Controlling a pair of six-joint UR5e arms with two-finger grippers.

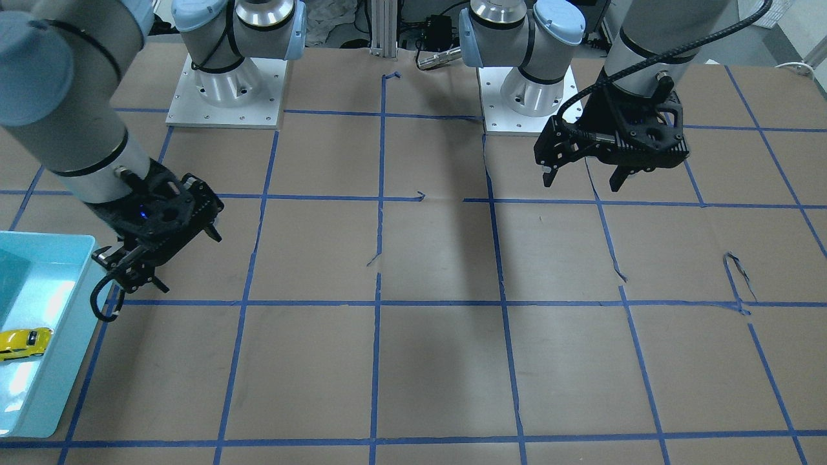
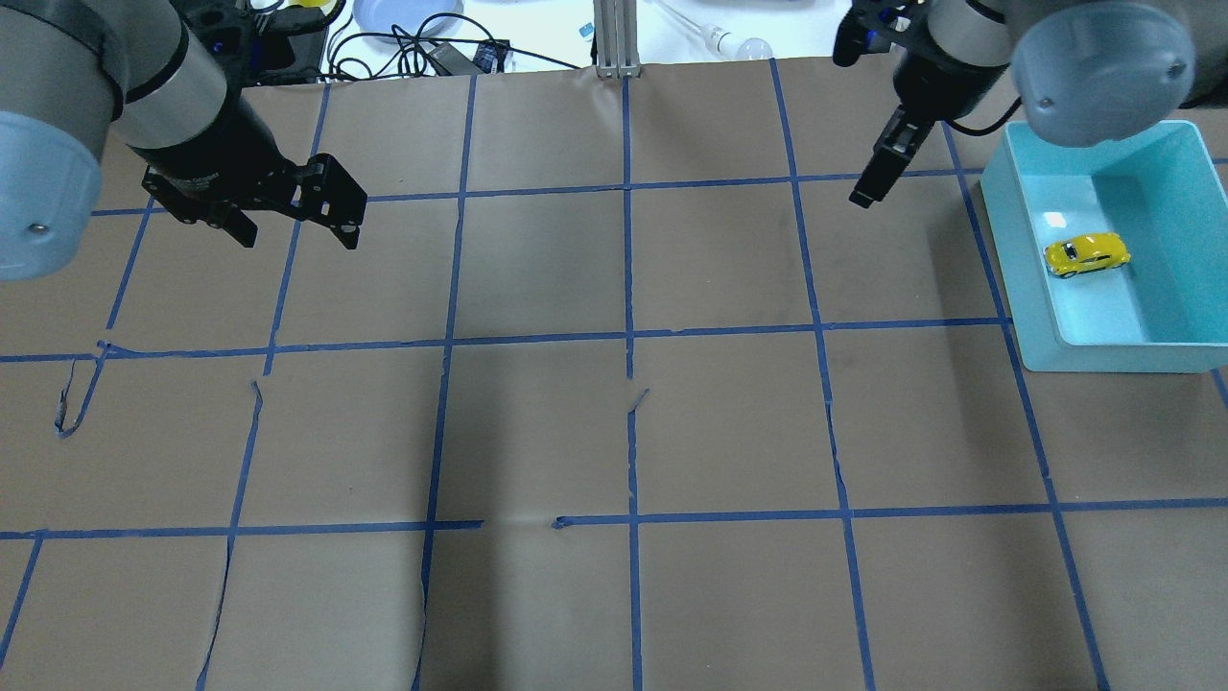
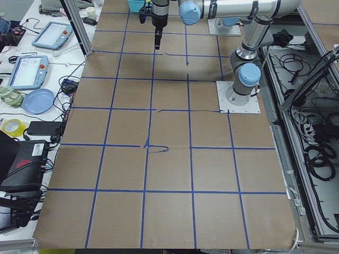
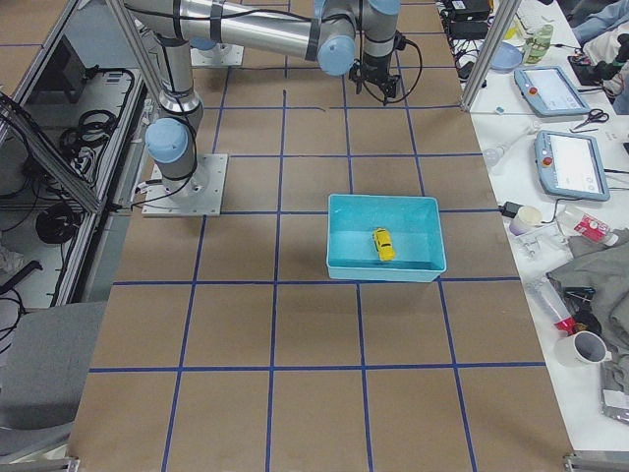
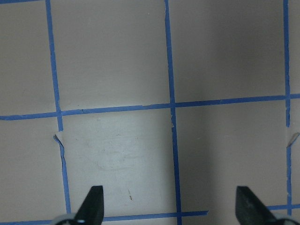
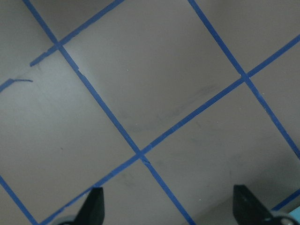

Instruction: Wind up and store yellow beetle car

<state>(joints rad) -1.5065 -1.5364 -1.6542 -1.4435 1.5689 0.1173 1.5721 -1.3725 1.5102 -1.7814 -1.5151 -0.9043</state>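
Position of task item: the yellow beetle car (image 2: 1086,254) lies on the floor of a light teal bin (image 2: 1122,357) at the right edge of the overhead frame, upper half. It is nearer the bin's left wall than its right and touches no wall. In the front-facing frame the same car shows at the lower left edge, inside the bin. No end effector is in contact with it.

Right end effector (image 2: 863,197): hangs above the counter (image 2: 537,432) in the upper right of the overhead frame, just to the left of the bin and apart from it. Its wrist view shows both fingertips at the bottom corners of the frame, spread wide, with only taped paper between them. It holds nothing.

Left end effector (image 2: 297,238): hangs in the upper left of the overhead frame, well apart from the bin and the car. Its fingers are likewise spread wide, as the wrist view and the overhead frame both show, and nothing is between them.

Surface: the counter is covered in brown paper marked with a blue tape grid (image 2: 628,336). The tape is torn and lifted in several places.
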